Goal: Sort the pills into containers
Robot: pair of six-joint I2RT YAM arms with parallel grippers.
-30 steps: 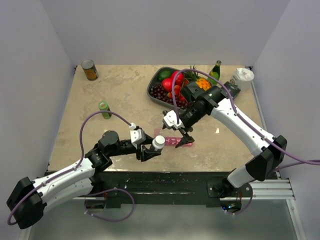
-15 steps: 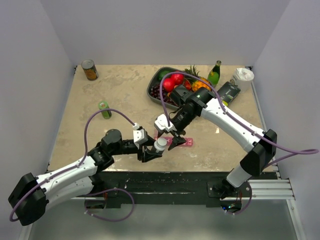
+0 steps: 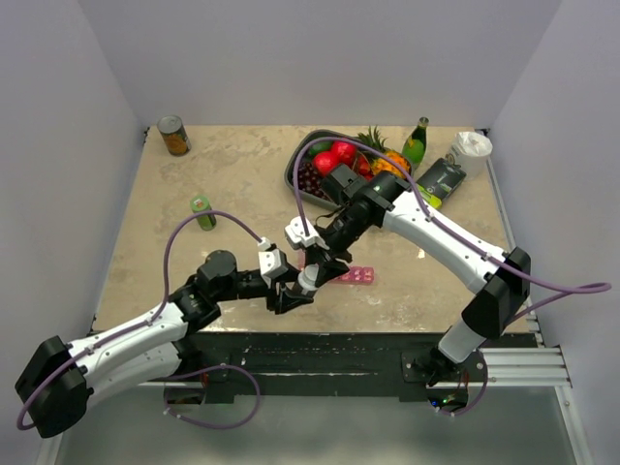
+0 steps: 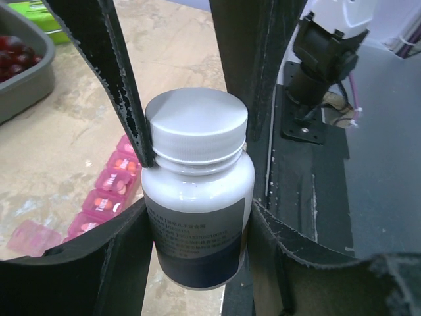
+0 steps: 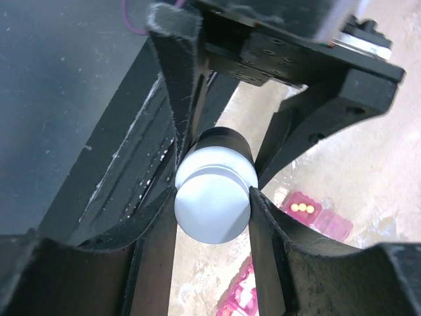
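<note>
My left gripper (image 3: 294,294) is shut on the body of a white pill bottle (image 4: 197,197) and holds it upright well above the table. From above, my right gripper (image 5: 214,209) is shut on the bottle's white cap (image 5: 214,207), its fingers (image 4: 125,85) pressing both sides. The containers (image 3: 355,274), a pink strip of small compartments, lie on the table just right of the bottle. Small yellow pills (image 5: 301,207) show in one open compartment. More of the containers (image 4: 108,191) show behind the bottle.
A grey fruit tray (image 3: 295,184) sits behind the right arm. An orange can (image 3: 173,135) and a green can (image 3: 201,211) stand at the left. A green bottle (image 3: 417,140), a white cup (image 3: 472,150) and a dark packet (image 3: 441,182) are at the back right.
My right gripper has moved left and nearer, from over the pink strip to the bottle, and has closed on its cap. The left gripper has kept hold of the bottle, almost still.
</note>
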